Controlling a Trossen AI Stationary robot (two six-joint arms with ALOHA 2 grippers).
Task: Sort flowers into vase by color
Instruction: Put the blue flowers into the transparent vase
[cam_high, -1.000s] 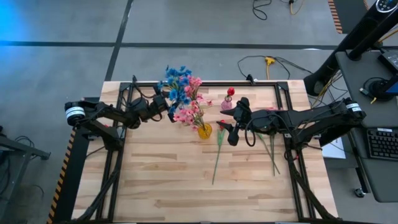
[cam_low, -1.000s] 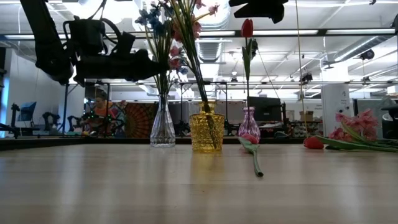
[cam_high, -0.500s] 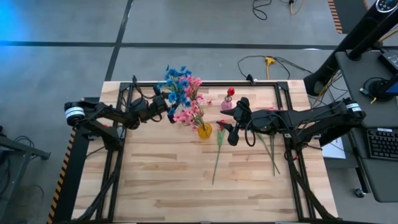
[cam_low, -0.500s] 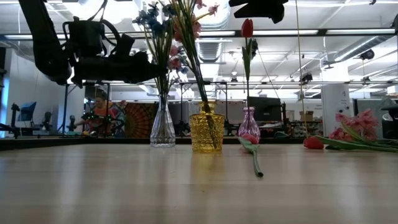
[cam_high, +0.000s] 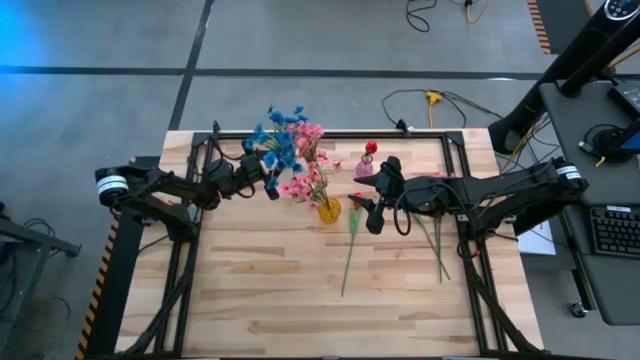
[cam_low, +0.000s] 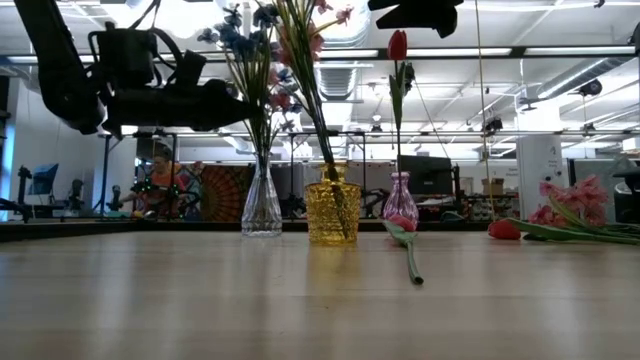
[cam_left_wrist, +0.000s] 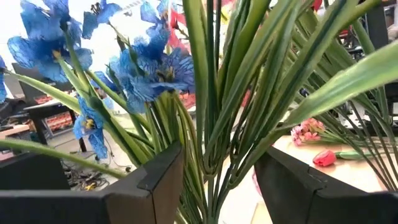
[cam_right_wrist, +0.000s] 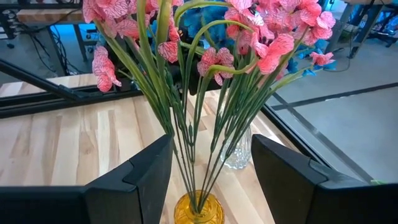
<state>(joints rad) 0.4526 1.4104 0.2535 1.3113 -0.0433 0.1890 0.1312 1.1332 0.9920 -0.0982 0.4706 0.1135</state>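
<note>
The blue flowers stand in a clear vase, leaning toward the table's left. The pink sprays stand in a yellow vase. A red tulip stands in a small pink vase. Another red tulip lies flat on the table. My left gripper is open, level, with the blue bunch's green stems between its fingers. My right gripper is open and holds nothing. It hovers beside the yellow vase, facing the pink sprays. My left gripper comes level from the table's left, high on the blue bunch's stems, which pass upright between its open fingers. Some stems run close along one finger. I cannot tell whether they touch it.
More pink sprays and a red bud lie on the table's right part, under the right arm. The table's near half is bare wood. A black frame rail runs along the far edge. A person sits in the room beyond.
My left gripper has drawn back toward the table's left edge, staying level. The blue bunch has leaned leftward with it, blossoms shifting while the clear vase stays put.
</note>
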